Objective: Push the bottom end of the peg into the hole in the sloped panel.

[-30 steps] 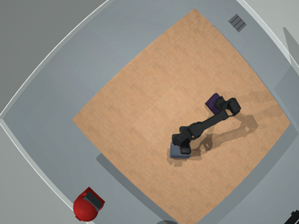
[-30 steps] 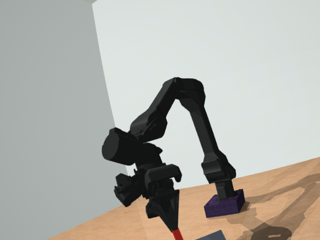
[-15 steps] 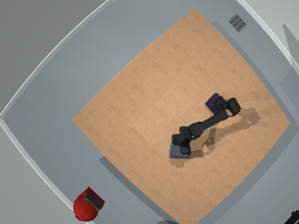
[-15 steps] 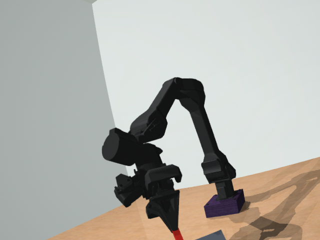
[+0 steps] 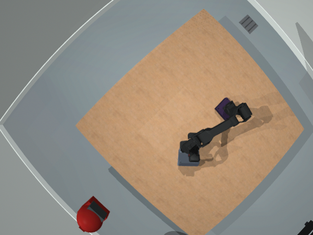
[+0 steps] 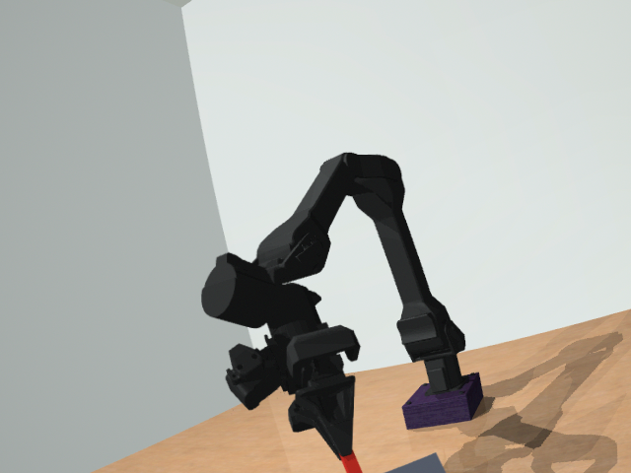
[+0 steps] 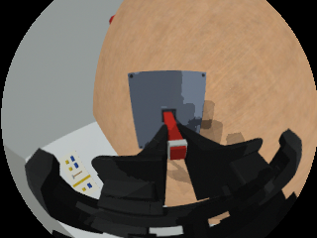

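Note:
The sloped blue-grey panel (image 5: 184,162) (image 6: 420,466) (image 7: 151,94) has one dark square hole (image 7: 164,112) near the middle of its face. My gripper (image 6: 345,452) (image 7: 170,127) is shut on the red peg (image 6: 352,463) (image 7: 170,122). The peg has flat sides and a white band near its upper end, which sticks up between the fingers. In the wrist view its lower end overlaps the hole, with dark hole showing around the tip. How deep the tip is, if inside at all, cannot be told. The exterior view cuts off the lower end.
The arm's purple base block (image 5: 221,108) (image 6: 439,411) stands on the wooden table (image 5: 161,76) (image 6: 177,452) (image 7: 248,74). The arm arches from it to the panel. A red and black object (image 5: 89,218) is beyond the table edge.

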`<state>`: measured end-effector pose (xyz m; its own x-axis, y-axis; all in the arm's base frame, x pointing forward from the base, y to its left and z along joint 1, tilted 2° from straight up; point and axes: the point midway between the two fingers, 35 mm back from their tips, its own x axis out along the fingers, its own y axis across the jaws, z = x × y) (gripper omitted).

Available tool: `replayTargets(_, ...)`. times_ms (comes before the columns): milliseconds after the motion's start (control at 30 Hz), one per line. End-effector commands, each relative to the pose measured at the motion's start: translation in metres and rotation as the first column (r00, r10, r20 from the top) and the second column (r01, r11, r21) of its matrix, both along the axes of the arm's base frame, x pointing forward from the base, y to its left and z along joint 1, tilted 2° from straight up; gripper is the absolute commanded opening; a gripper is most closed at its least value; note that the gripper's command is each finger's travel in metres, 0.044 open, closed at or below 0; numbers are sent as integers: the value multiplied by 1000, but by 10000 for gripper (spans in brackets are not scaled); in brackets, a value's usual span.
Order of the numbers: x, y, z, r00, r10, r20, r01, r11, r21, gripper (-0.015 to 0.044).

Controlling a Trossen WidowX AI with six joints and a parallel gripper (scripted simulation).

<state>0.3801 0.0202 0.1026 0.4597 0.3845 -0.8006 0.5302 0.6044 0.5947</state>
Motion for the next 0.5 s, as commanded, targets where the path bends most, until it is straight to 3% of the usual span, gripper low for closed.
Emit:
replayTargets(0,1,0,-3,1000,-4,-7,4,1000,-2,0)
replayTargets(467,5,2,-6,1000,-4,-6,4,1000,-2,0)
